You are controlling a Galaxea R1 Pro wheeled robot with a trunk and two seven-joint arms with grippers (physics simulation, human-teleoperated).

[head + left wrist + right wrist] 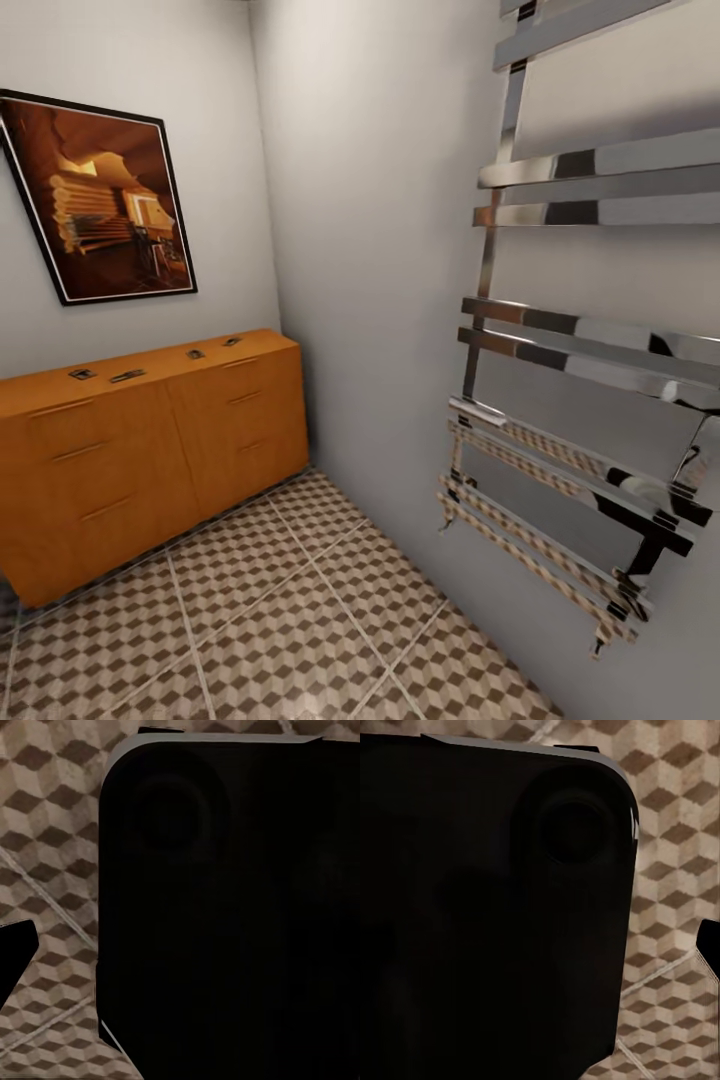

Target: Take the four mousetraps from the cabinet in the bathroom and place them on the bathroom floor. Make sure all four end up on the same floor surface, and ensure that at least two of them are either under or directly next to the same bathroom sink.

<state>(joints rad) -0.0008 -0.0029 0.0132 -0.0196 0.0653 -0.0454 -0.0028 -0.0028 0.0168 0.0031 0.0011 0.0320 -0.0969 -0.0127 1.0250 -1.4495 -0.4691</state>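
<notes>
The orange-brown cabinet (150,460) stands against the left wall in the head view, with all its drawers shut. Several small mousetraps lie on its top: one (82,374) and another (127,376) towards the left, one (195,353) and another (232,341) towards the right. The bathroom floor (300,620) of cube-patterned tiles stretches from the cabinet towards me. In each wrist view a large black body blocks most of the picture, with the tiles (52,832) (675,870) beside it. A dark fingertip (15,945) (709,945) pokes in at each view's edge. The sink is out of view.
A chrome towel radiator (580,400) juts out from the right wall from near the floor to beyond the top of the view. A framed picture (100,195) hangs above the cabinet. The room's corner lies just right of the cabinet, and open tiles lie between me and it.
</notes>
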